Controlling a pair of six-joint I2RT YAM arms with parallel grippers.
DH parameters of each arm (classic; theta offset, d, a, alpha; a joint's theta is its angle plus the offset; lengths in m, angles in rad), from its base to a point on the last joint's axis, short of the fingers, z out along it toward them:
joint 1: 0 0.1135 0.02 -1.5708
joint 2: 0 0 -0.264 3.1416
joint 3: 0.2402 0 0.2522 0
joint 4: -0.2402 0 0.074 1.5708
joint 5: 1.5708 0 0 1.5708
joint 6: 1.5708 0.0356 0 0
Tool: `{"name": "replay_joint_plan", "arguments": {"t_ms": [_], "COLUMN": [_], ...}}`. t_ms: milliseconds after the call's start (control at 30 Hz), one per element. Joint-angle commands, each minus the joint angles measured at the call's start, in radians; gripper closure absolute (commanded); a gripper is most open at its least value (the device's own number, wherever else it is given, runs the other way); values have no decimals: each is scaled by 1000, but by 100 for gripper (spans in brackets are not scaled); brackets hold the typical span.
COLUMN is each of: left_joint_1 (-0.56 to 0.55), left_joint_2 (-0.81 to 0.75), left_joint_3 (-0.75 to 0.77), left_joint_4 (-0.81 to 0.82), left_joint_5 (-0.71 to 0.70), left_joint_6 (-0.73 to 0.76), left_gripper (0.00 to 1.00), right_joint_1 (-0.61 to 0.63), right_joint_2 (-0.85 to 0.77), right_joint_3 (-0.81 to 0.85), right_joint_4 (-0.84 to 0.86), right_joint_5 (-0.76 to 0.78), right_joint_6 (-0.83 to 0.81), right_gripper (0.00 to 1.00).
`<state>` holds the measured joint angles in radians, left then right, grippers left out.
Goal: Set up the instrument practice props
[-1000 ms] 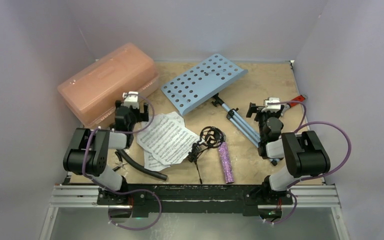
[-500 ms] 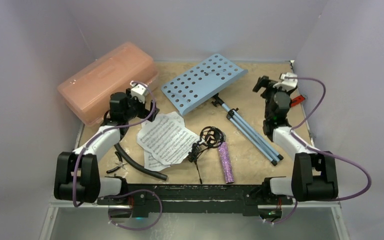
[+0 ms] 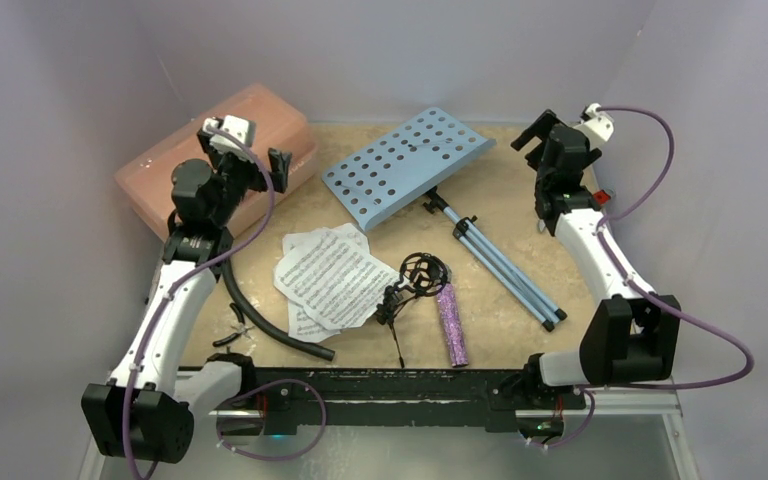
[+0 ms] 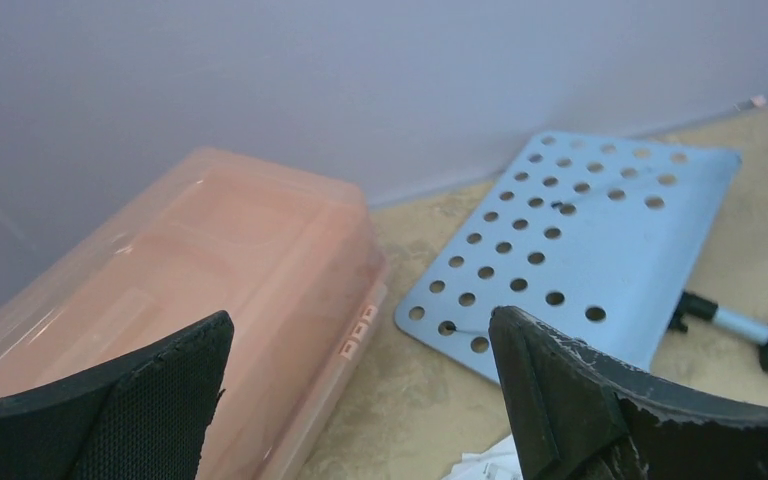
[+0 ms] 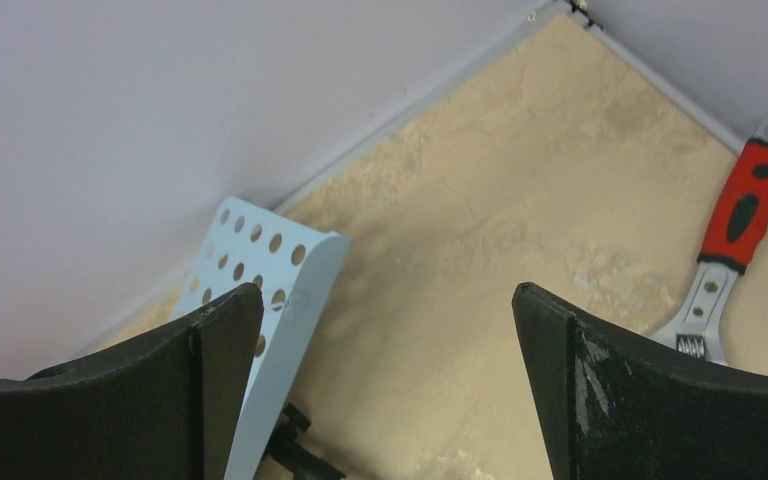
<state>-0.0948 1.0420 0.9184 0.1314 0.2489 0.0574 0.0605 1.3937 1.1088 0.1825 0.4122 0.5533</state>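
While the music stand lies down, the left arm and right arm stretch forward, jaws wide and empty.

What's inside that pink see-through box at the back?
The pink box is shut. Through its cloudy lid only faint rectangular outlines show, perhaps moulded into it. Any contents cannot be made out, and from above the left arm covers part of it.
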Motion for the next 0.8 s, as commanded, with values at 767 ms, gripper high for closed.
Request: {"name": "replay_joint_plan", "arguments": {"t_ms": [767], "left_joint_1": [-1], "left_joint_2": [89], "left_joint_3": [117], "left_joint_4": [-388], "left_joint_5": [-119], "left_joint_6": [-728], "left_gripper": [4], "right_joint_1": [2], "right_joint_2": [163], "right_joint_3": [48], "right_joint_4": [-159], "right_joint_5": [-605], "right_joint_6": [178], "right_gripper": [2]}}
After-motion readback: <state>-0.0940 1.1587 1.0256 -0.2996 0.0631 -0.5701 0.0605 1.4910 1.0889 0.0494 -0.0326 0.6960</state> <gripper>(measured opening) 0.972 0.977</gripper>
